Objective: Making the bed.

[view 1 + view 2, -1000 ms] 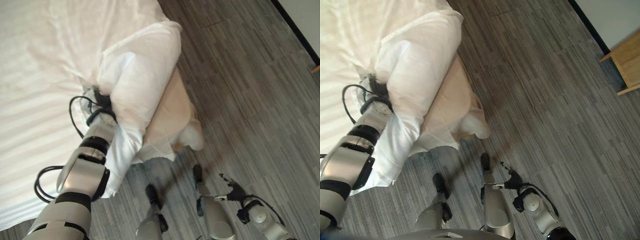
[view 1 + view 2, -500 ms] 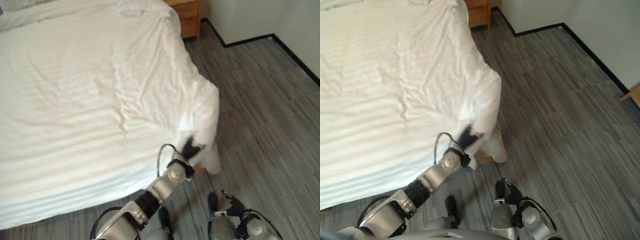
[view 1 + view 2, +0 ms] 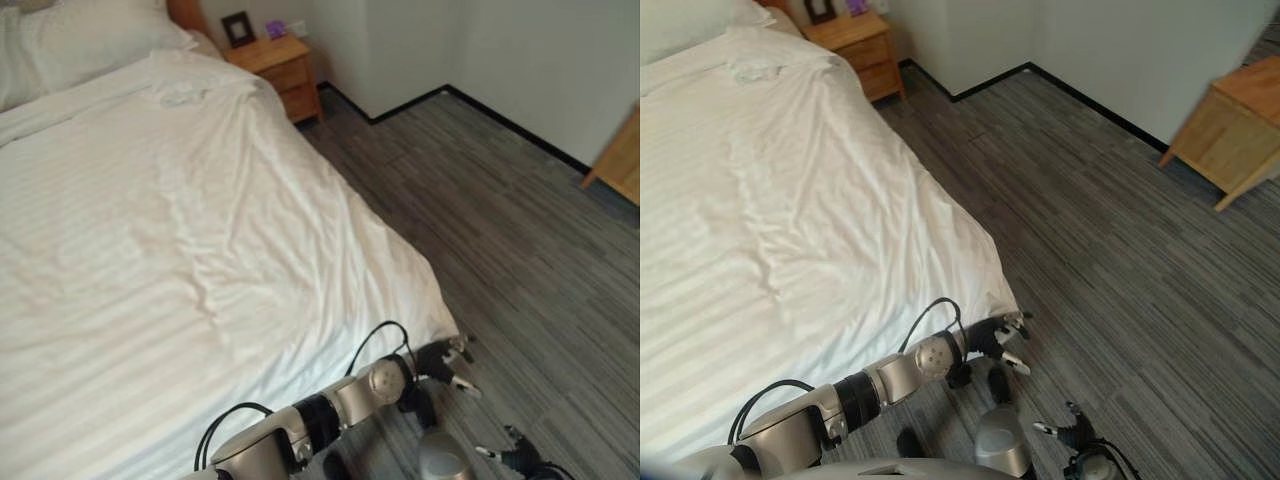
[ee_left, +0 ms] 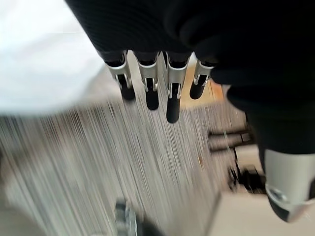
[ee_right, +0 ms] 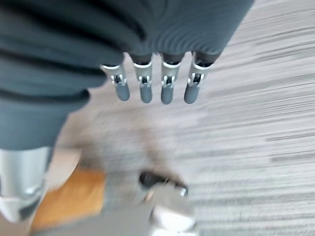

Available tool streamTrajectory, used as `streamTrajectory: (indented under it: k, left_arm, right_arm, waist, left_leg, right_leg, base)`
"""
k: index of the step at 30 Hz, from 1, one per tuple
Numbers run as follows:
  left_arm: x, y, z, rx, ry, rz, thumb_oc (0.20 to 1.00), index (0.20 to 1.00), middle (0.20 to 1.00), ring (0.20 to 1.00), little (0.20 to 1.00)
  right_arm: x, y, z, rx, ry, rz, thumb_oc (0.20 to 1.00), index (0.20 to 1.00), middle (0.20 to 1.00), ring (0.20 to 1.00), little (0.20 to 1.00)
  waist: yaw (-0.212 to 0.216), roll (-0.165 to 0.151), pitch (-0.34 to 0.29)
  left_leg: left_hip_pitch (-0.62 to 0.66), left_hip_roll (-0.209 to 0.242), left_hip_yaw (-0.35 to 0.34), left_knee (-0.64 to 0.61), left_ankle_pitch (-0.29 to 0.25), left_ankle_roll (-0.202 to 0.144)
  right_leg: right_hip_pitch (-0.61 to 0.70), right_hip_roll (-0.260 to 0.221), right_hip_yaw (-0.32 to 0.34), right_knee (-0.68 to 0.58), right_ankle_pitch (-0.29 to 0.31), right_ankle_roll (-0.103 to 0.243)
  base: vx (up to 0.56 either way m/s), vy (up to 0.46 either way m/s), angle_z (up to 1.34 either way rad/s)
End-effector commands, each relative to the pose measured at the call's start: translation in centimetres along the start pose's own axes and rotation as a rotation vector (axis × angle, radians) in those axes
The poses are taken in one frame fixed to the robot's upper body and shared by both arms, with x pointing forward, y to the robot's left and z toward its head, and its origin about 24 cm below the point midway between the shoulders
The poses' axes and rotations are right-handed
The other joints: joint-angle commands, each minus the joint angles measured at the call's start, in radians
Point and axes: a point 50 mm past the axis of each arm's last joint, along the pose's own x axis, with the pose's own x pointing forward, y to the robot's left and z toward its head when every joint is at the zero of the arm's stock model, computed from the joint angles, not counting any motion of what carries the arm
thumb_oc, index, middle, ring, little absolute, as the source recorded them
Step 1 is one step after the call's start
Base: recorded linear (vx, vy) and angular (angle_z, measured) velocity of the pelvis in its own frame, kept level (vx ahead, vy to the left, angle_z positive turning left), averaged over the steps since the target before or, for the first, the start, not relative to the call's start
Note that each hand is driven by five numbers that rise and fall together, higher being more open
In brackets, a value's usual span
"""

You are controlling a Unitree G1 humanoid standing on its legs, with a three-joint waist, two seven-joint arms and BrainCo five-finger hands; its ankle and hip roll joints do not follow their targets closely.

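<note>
A bedroom with grey plank floor [image 3: 520, 230]. The white duvet [image 3: 170, 230] now lies spread over the bed; the left hand [image 3: 448, 362], fingers relaxed and empty, has released its corner. The right hand [image 3: 1065, 432] hangs relaxed and empty too.

Your two head eyes look steeply down, sharing the white striped duvet [image 3: 180, 250]; each wrist camera faces the grey plank floor [image 5: 256, 128] closely.

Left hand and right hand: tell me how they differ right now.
The left hand is stretched out at the bed's near corner, right beside the hanging edge of the white duvet; the right hand hangs lower, over bare grey floor, away from the bed. White cloth shows to the side of the left hand's fingers, and floor past the right hand's fingers. Both are open and hold nothing.
</note>
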Motion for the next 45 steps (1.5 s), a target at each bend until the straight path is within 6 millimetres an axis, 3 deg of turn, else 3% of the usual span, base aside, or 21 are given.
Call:
streamTrajectory:
  k: [1,8,9,10,11,14,15,16,17,18,19,22,23,25,26,27,31,32,37,41,45]
  left_arm:
    - [0.8,0.5,5.5,-0.12,-0.267,0.018,1.0,1.0,1.0,1.0,1.0]
    - [-1.6,6.1,7.1,-0.269,-0.394,0.294,1.0,1.0,1.0,1.0,1.0]
    - [-5.4,9.7,5.0,-0.264,-0.375,0.453,1.0,1.0,1.0,1.0,1.0]
    - [-5.5,9.7,4.9,-0.264,-0.373,0.454,1.0,1.0,1.0,1.0,1.0]
    - [-9.4,12.1,2.9,-0.294,-0.364,0.634,1.0,1.0,1.0,1.0,1.0]
    - [-12.1,14.0,2.0,-0.326,-0.366,0.771,1.0,1.0,1.0,1.0,1.0]
    - [-13.7,14.4,0.9,-0.342,-0.343,0.833,1.0,1.0,1.0,1.0,1.0]
    - [-17.9,14.7,-2.6,-0.4,-0.255,1.02,1.0,1.0,1.0,1.0,1.0]
    - [-18.0,14.7,-2.6,-0.4,-0.254,1.022,1.0,1.0,1.0,1.0,1.0]
    - [-20.0,14.2,-5.2,-0.463,-0.171,1.11,1.0,1.0,1.0,1.0,1.0]
    - [-20.1,14.2,-5.2,-0.463,-0.169,1.111,1.0,1.0,1.0,1.0,1.0]
    - [-23.8,12.4,-9.0,-0.548,-0.035,1.271,1.0,1.0,1.0,1.0,1.0]
    - [-24.8,12.2,-9.7,-0.552,-0.002,1.314,1.0,1.0,1.0,1.0,1.0]
    - [-26.8,11.3,-12.2,-0.595,0.127,1.406,1.0,1.0,1.0,1.0,1.0]
    - [-27.5,10.8,-12.6,-0.604,0.154,1.436,1.0,1.0,1.0,1.0,1.0]
    - [-28.1,9.6,-13.5,-0.664,0.173,1.466,1.0,1.0,1.0,1.0,1.0]
    - [-29.1,9.1,-14.1,-0.687,0.195,1.483,1.0,1.0,1.0,1.0,1.0]
    - [-29.2,8.6,-14.6,-0.731,0.199,1.479,1.0,1.0,1.0,1.0,1.0]
    - [-28.3,7.7,-16.3,-0.818,0.237,1.467,1.0,1.0,1.0,1.0,1.0]
    - [-26.9,7.5,-16.5,-0.837,0.24,1.426,1.0,1.0,1.0,1.0,1.0]
    - [-24.5,7.5,-15.8,-0.82,0.217,1.324,1.0,1.0,1.0,1.0,1.0]
  right_arm:
    - [0.2,-2.8,-0.6,0.007,0.005,-0.096,1.0,1.0,1.0,1.0,1.0]
    - [-0.9,-4.9,-0.9,-0.1,-0.052,-0.184,1.0,1.0,1.0,1.0,1.0]
    - [-1.1,-8.3,0.9,-0.119,-0.133,-0.318,1.0,1.0,1.0,1.0,1.0]
    - [-1.1,-8.3,1.0,-0.12,-0.134,-0.317,1.0,1.0,1.0,1.0,1.0]
    - [-1.1,-9.1,2.0,-0.032,-0.165,-0.355,0.2,0.2,0.2,0.2,0.2]
    - [-0.9,-10.0,5.4,0.051,-0.271,-0.403,0.2,0.2,0.2,0.2,0.2]
    - [-1.0,-10.6,6.6,0.079,-0.317,-0.425,0.2,0.2,0.2,0.2,0.2]
    - [-1.4,-10.9,9.0,0.129,-0.414,-0.414,0.2,0.2,0.2,0.2,0.2]
    - [-1.4,-10.8,9.0,0.128,-0.415,-0.413,0.2,0.2,0.2,0.2,0.2]
    - [-1.0,-13.5,13.9,0.247,-0.551,-0.427,0.2,0.2,0.2,0.2,0.2]
    - [-1.0,-13.4,13.9,0.247,-0.552,-0.426,0.2,0.2,0.2,0.2,0.2]
    - [-1.9,-10.1,16.5,0.302,-0.664,-0.272,0.2,0.2,0.2,0.2,0.2]
    - [-1.5,-9.6,15.9,0.349,-0.651,-0.212,0.2,0.2,0.2,0.2,0.2]
    - [-2.2,-7.9,22.3,0.421,-0.792,-0.12,0.2,0.2,0.2,0.2,0.2]
    - [-2.7,-7.3,23.8,0.546,-0.833,-0.061,0.2,0.2,0.2,0.2,0.2]
    - [-2.3,-5.5,25.6,0.89,-0.803,0.119,0.2,0.2,0.2,0.2,0.2]
    - [-1.9,-4.1,28.1,1.115,-0.756,0.258,0.2,0.2,0.2,0.2,0.2]
    - [-2.3,-4.1,30.9,1.337,-0.756,0.377,0.2,0.2,0.2,0.2,0.2]
    - [-2.8,-9.5,34.5,1.583,-0.839,0.326,0.2,0.2,0.2,0.2,0.2]
    - [-2.6,-12.4,34.3,1.591,-0.865,0.218,0.2,0.2,0.2,0.2,0.2]
    - [-0.7,-14.0,30.1,1.567,-0.799,0.046,0.2,0.2,0.2,0.2,0.2]
  waist:
    - [-0.003,0.009,0.038]
    - [0.018,-0.018,0.026]
    - [0.061,-0.03,0.019]
    - [0.059,-0.032,0.017]
    - [0.117,-0.039,0.006]
    - [0.155,-0.046,-0.007]
    - [0.18,-0.051,-0.012]
    - [0.216,-0.06,-0.017]
    - [0.213,-0.061,-0.019]
    - [0.278,-0.075,-0.031]
    - [0.275,-0.077,-0.034]
    - [0.326,-0.08,-0.03]
    - [0.339,-0.085,-0.034]
    - [0.403,-0.089,-0.034]
    - [0.429,-0.089,-0.031]
    - [0.475,-0.089,-0.022]
    - [0.532,-0.084,-0.002]
    - [0.588,-0.069,0.013]
    - [0.647,-0.015,0.066]
    - [0.644,0.016,0.093]
    - [0.605,0.038,0.12]
  left_leg:
    - [0.065,0.056,-0.108,0.016,-0.049,-0.021]
    - [0.06,0.052,-0.138,0.018,-0.04,-0.022]
    - [0.056,0.054,-0.159,0.017,-0.04,-0.024]
    - [0.053,0.053,-0.159,0.015,-0.034,-0.024]
    - [0.044,0.053,-0.186,0.015,-0.031,-0.026]
    - [0.029,0.054,-0.213,0.013,-0.019,-0.028]
    - [0.023,0.054,-0.224,0.013,-0.017,-0.029]
    - [0.019,0.053,-0.249,0.013,-0.019,-0.03]
    - [0.015,0.052,-0.25,0.013,-0.014,-0.03]
    - [0.005,0.048,-0.292,0.013,-0.011,-0.034]
    - [0.0,0.047,-0.294,0.013,-0.007,-0.034]
    - [-0.022,0.038,-0.326,0.013,0.0,-0.031]
    - [-0.028,0.037,-0.338,0.013,0.003,-0.031]
    - [-0.047,0.031,-0.374,0.013,0.011,-0.032]
    - [-0.061,0.025,-0.391,0.013,0.014,-0.032]
    - [-0.079,0.024,-0.402,0.013,0.019,-0.036]
    - [-0.122,0.019,-0.414,0.013,0.039,-0.044]
    - [-0.16,0.015,-0.429,0.013,0.052,-0.055]
    - [-0.259,0.0,-0.457,0.013,0.081,-0.082]
    - [-0.306,-0.003,-0.439,0.013,0.092,-0.091]
    - [-0.334,-0.009,-0.427,0.013,0.104,-0.089]
  right_leg:
    - [0.056,-0.066,-0.004,0.017,-0.101,0.07]
    - [0.088,-0.073,-0.043,0.017,-0.104,0.069]
    - [0.11,-0.076,-0.072,0.017,-0.11,0.07]
    - [0.106,-0.076,-0.071,0.017,-0.105,0.069]
    - [0.128,-0.08,-0.11,0.017,-0.113,0.07]
    - [0.136,-0.084,-0.141,0.017,-0.113,0.066]
    - [0.14,-0.085,-0.152,0.017,-0.112,0.064]
    - [0.161,-0.086,-0.181,0.017,-0.122,0.061]
    - [0.158,-0.087,-0.181,0.017,-0.118,0.061]
    - [0.187,-0.091,-0.229,0.017,-0.128,0.057]
    - [0.184,-0.092,-0.231,0.017,-0.126,0.056]
    - [0.189,-0.095,-0.263,0.017,-0.126,0.052]
    - [0.192,-0.096,-0.273,0.017,-0.129,0.052]
    - [0.206,-0.104,-0.317,0.017,-0.135,0.05]
    - [0.207,-0.109,-0.333,0.017,-0.136,0.05]
    - [0.205,-0.113,-0.355,0.017,-0.139,0.052]
    - [0.179,-0.119,-0.372,0.017,-0.13,0.054]
    - [0.159,-0.119,-0.389,0.017,-0.126,0.053]
    - [0.094,-0.131,-0.426,0.017,-0.117,0.059]
    - [0.035,-0.141,-0.415,0.017,-0.102,0.066]
    - [-0.001,-0.158,-0.403,0.017,-0.082,0.076]
  base:
    - [0.0,0.0,0.0]
    - [-0.01,-0.019,0.15]
    - [-0.02,-0.034,0.13]
    - [0.01,-0.055,0.1]
    - [0.0,-0.028,0.14]
    - [0.01,-0.027,0.46]
    - [0.04,0.0,0.71]
    - [0.02,-0.005,0.38]
    - [0.06,-0.023,0.38]
    - [0.03,-0.032,0.35]
    - [0.03,-0.019,0.47]
    - [-0.01,0.025,0.78]
    - [0.05,0.011,0.5]
    - [0.03,0.004,0.5]
    - [-0.01,-0.008,0.41]
    - [-0.02,-0.006,0.49]
    - [-0.08,0.006,0.36]
    - [-0.1,0.035,0.18]
    - [-0.09,0.047,0.37]
    - [-0.06,0.09,0.19]
    - [-0.03,0.102,-0.12]
